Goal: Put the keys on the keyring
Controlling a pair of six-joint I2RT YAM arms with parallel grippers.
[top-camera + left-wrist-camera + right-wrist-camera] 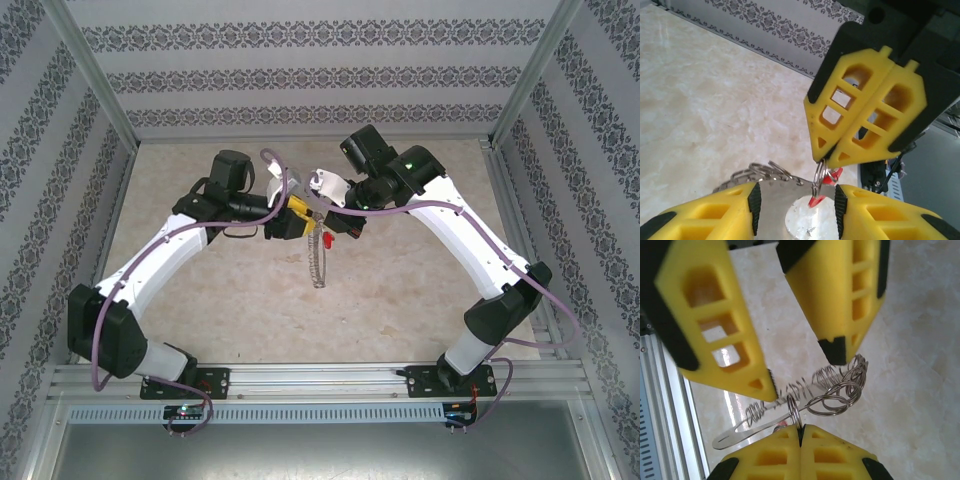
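The right gripper (832, 159) is fully closed, its 2 yellow fingertips pinching a small ring (794, 412). The key (815, 201), with its red head, hangs just beside that ring, close under the closed fingertips. The keyring (318, 265) hangs below the 2 grippers, above the table (230, 290), near its middle, its rim fringed with little silvery loops. The left gripper (804, 369) has its jaws partly open, 1 finger on each side of the keyring's upper part. I cannot tell whether its pads touch the metal. The 2 grippers face each other, tips nearly meeting.
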